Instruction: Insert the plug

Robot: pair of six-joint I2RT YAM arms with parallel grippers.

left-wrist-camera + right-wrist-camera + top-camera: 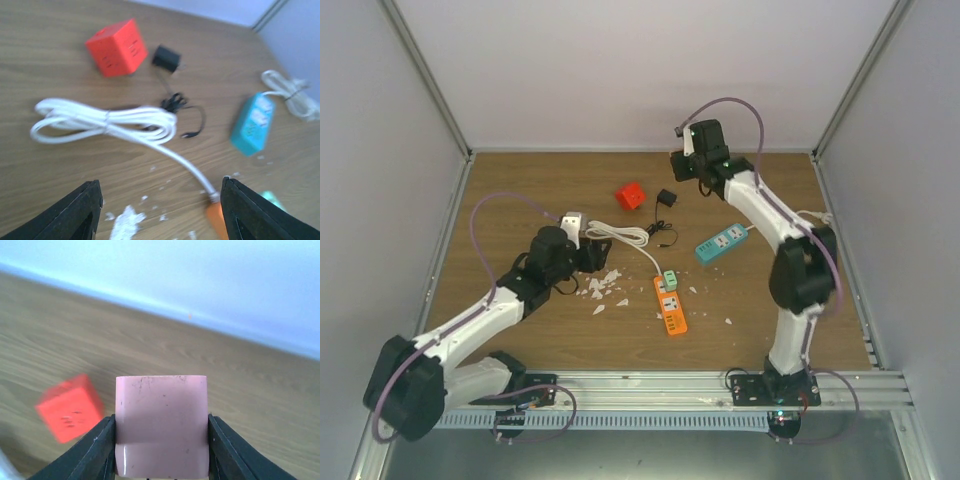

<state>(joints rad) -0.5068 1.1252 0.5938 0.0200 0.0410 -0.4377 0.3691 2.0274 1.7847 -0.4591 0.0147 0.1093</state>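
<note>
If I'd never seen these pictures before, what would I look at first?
Probably the bright red cube, near the back of the wooden table. Next comes the pale pink block squeezed in the right end effector, which fills that wrist's view. The looped white cable in the middle, running toward an orange power strip, stands out too.

Soft, even light fills the overhead view, and shadows are faint. Both wrist views are blurred: the red cube [70, 407] smears and the white cable [105, 122] looks soft, while the pink block [161, 425] is sharper.
</note>
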